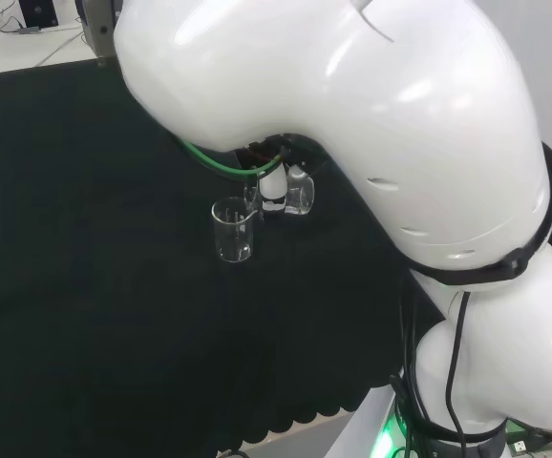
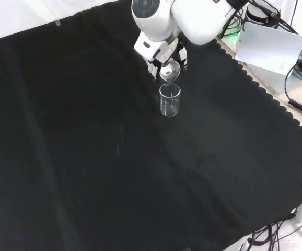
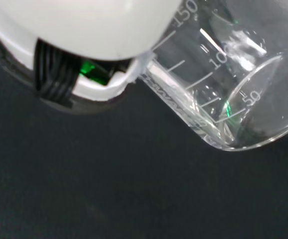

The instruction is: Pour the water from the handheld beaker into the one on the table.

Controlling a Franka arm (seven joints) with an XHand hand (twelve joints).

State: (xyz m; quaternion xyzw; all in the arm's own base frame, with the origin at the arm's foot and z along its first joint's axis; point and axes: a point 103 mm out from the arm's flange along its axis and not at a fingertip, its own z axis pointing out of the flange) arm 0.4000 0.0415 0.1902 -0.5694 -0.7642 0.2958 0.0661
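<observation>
Your robot's hand (image 2: 161, 56) comes in from the top of the front view, under the arm's big white link (image 2: 166, 18), and its fingers are curled round a clear glass beaker (image 2: 170, 69). You see that held beaker tilted, its mouth tipped down toward a second clear beaker (image 2: 170, 99) that stands upright on the black cloth (image 2: 88, 157) just below it in that view. The two are very close at the rim; you cannot tell whether they touch.

From the head view, the hand (image 1: 272, 186) sits tucked beneath the arm's white link (image 1: 352, 114), with the held beaker (image 1: 298, 194) beside it and the standing beaker (image 1: 233, 230) just to its left on the cloth (image 1: 85, 286).

Up close at the wrist, the held beaker (image 3: 233, 84) lies at a slant, its printed scale lines showing on the glass, next to a white and black part of the hand (image 3: 79, 45). You cannot tell how much water either beaker holds.
</observation>
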